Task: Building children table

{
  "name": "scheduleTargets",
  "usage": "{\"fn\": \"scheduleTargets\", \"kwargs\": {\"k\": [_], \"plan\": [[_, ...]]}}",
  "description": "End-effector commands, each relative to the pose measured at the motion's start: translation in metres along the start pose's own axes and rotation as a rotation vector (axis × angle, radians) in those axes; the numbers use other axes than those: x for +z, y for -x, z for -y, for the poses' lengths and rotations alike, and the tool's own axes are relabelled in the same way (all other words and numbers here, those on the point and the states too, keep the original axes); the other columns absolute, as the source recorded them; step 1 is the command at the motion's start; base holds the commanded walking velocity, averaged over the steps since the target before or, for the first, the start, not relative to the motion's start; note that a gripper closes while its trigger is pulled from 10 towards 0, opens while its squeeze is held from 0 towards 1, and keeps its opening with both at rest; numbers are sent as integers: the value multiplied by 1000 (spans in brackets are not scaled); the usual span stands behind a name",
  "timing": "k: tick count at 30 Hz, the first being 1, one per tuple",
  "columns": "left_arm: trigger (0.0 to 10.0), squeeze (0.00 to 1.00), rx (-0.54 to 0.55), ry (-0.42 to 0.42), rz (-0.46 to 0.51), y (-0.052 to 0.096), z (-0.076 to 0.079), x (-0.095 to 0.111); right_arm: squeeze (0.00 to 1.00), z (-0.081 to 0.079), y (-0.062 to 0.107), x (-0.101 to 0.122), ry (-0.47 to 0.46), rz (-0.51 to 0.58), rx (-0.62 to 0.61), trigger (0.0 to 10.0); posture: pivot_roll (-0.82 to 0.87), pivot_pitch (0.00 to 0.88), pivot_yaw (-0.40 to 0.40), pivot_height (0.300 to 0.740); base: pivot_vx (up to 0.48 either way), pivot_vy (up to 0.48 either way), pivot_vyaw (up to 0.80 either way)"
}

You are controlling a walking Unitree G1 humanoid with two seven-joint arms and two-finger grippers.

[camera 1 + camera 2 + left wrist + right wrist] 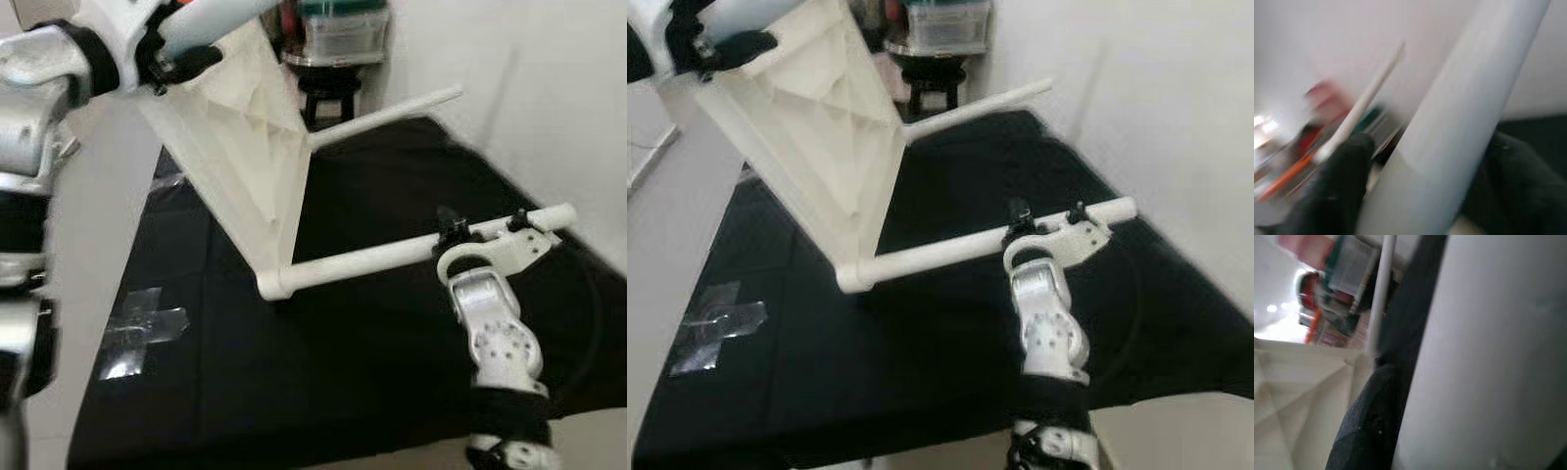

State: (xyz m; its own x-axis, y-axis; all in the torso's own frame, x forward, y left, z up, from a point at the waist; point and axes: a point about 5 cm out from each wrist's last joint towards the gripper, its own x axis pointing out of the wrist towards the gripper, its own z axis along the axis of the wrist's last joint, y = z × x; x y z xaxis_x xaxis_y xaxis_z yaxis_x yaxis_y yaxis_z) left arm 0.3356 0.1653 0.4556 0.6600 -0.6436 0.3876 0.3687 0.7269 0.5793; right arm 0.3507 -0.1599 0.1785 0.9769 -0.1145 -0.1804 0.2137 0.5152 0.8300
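Cream-white plastic tabletop panel (245, 147) stands tilted on edge over a black cloth (343, 343) that covers a raised table top, ribbed underside facing the right side of the scene. Far left, the left silver arm (29, 108) reaches up and across. Left gripper (181, 61) sits at the panel's top corner, its black fingers (1337, 196) clamped on either side of a pale grey-white leg (1459, 122); in the left wrist view one finger lies on each side of the tube, touching it. Below those fingers, on the cloth's left part, a cross of clear tape (142, 328) is stuck down, well apart from the panel.

Right of the left fingers, a thin white leg (387, 116) sticks out from the panel's upper right corner, pointing toward the wall. Behind it, past the cloth's far edge, a dark stool (328, 93) carries a clear storage box (343, 34) with a green lid, blurred.

From the panel's lower corner a thicker white leg (392, 257) runs along well above the cloth toward the right. Right gripper (485, 230) holds this leg near its far end: black fingers (453, 233) wrapped over the tube, closed on it, white bracket just under. In the right wrist view a finger (1366, 431) presses against the tube (1484, 357), panel ribs beside it. Right silver arm (500, 343) comes up from the bottom edge to that grip. White wall (549, 98) beyond the cloth on the right.
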Motion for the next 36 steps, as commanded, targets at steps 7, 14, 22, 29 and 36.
{"fn": "scheduleTargets", "kwargs": {"k": [7,14,22,29,36], "plan": [[10000,1000,-359,169,363,-19,49,60,0,98,-3,-62,335,-349,-558,10000,-5,0,63,740,0,0,0],[10000,1000,-478,175,332,-15,59,52,1000,123,4,-53,297,-278,-670,10000,-8,0,43,740,0,0,0],[10000,0,-555,216,312,-3,69,48,1000,132,28,-59,215,-278,-698,10000,-14,0,4,740,0,0,0],[10000,0,-578,234,304,7,75,41,1000,98,76,-40,-8,-168,-239,10000,-57,0,12,740,0,0,0],[10000,0,-671,317,317,19,86,37,1000,82,109,-21,-46,-136,-67,10000,-112,0,44,740,0,0,0]]}}
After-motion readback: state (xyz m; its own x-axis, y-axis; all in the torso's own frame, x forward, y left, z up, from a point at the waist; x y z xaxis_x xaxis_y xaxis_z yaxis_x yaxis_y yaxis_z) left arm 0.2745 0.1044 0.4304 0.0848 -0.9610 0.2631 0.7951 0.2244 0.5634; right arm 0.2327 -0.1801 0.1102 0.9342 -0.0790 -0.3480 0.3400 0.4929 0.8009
